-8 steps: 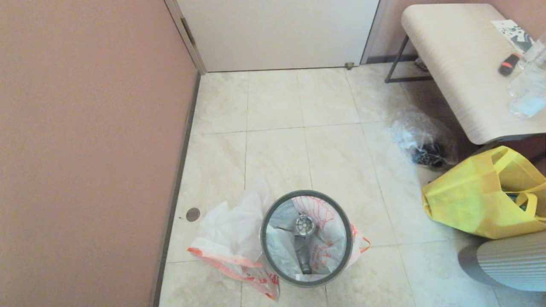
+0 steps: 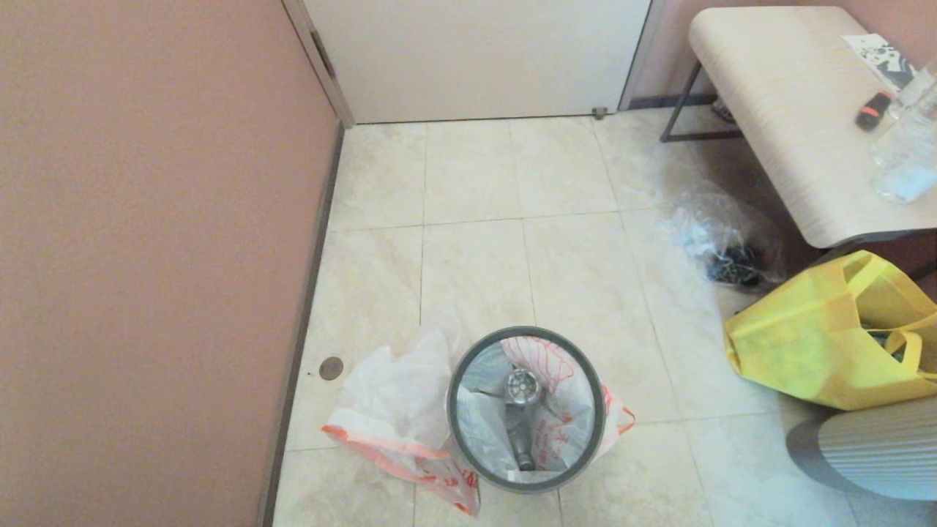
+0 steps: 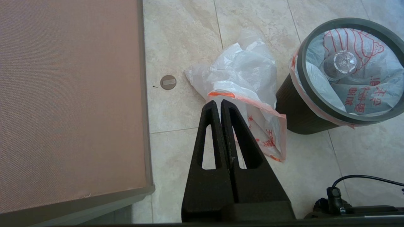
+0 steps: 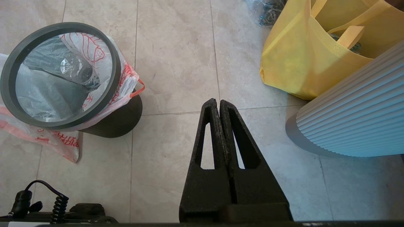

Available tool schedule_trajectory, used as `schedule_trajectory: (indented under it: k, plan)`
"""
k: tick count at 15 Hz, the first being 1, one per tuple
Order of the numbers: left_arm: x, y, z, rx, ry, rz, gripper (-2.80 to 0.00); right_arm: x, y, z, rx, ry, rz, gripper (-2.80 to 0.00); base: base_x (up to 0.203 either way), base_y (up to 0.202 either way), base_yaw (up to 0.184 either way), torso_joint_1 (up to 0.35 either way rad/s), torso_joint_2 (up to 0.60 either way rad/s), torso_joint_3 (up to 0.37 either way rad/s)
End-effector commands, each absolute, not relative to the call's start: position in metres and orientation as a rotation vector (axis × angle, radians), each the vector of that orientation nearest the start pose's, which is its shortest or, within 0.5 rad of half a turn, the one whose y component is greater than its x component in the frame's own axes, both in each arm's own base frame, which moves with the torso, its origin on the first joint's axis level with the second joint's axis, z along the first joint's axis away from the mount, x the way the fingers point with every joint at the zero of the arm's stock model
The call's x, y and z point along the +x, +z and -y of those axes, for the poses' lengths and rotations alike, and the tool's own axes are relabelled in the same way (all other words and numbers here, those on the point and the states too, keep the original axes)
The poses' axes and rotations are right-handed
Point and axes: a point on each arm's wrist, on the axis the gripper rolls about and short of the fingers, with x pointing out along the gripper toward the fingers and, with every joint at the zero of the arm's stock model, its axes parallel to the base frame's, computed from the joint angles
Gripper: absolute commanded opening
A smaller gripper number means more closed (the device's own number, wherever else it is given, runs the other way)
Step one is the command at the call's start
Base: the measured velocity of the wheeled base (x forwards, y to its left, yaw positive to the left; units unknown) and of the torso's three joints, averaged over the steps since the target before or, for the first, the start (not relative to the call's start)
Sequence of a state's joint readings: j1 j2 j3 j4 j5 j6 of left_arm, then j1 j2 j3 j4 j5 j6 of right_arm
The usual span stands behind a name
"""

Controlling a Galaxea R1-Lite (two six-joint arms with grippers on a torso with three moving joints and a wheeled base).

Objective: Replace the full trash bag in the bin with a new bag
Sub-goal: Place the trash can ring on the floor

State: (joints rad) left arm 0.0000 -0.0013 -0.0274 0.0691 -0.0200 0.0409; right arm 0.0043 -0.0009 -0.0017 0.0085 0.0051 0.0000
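Note:
The small round dark bin (image 2: 525, 483) stands on the tiled floor, its loose grey hoop (image 2: 468, 362) pinning a white bag with red print (image 2: 545, 366) inside. A clear plastic bottle (image 2: 521, 388) lies in that bag. A second white bag with orange trim (image 2: 399, 417) lies crumpled on the floor at the bin's left. Neither gripper shows in the head view. My left gripper (image 3: 218, 102) hangs shut and empty above the crumpled bag (image 3: 243, 75), left of the bin (image 3: 293, 107). My right gripper (image 4: 216, 101) is shut and empty over bare tiles, right of the bin (image 4: 116, 121).
A pink wall (image 2: 146, 256) runs along the left, with a white door (image 2: 476, 58) at the back. A bench (image 2: 790, 110) with small items stands at the back right. On the right sit a clear bag (image 2: 721, 238), a yellow tote (image 2: 812, 344) and a pale ribbed object (image 2: 878, 457).

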Motion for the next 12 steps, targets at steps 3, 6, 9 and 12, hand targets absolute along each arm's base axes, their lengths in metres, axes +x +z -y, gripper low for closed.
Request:
schedule_trajectory:
  k: [3,6,9,12]
  plan:
    - [-0.025,0.076,0.0,0.041,-0.021,-0.041,-2.8,-0.023,0.075,0.0,-0.012,0.009,-0.007,-2.8,0.0,0.0,0.0,0.0,0.0,0.0]
    - [-0.025,0.076,0.0,0.041,-0.021,-0.039,-2.8,-0.028,0.091,0.0,-0.044,0.007,0.026,-2.8,0.0,0.0,0.0,0.0,0.0,0.0]
    - [-0.025,0.076,0.0,0.041,-0.021,-0.04,-2.8,-0.032,0.135,0.0,-0.046,-0.011,0.035,-2.8,0.0,0.0,0.0,0.0,0.0,0.0]
    - [-0.025,0.076,0.0,0.041,-0.021,-0.041,-2.8,-0.016,0.177,0.0,-0.048,-0.006,-0.028,-2.8,0.0,0.0,0.0,0.0,0.0,0.0]
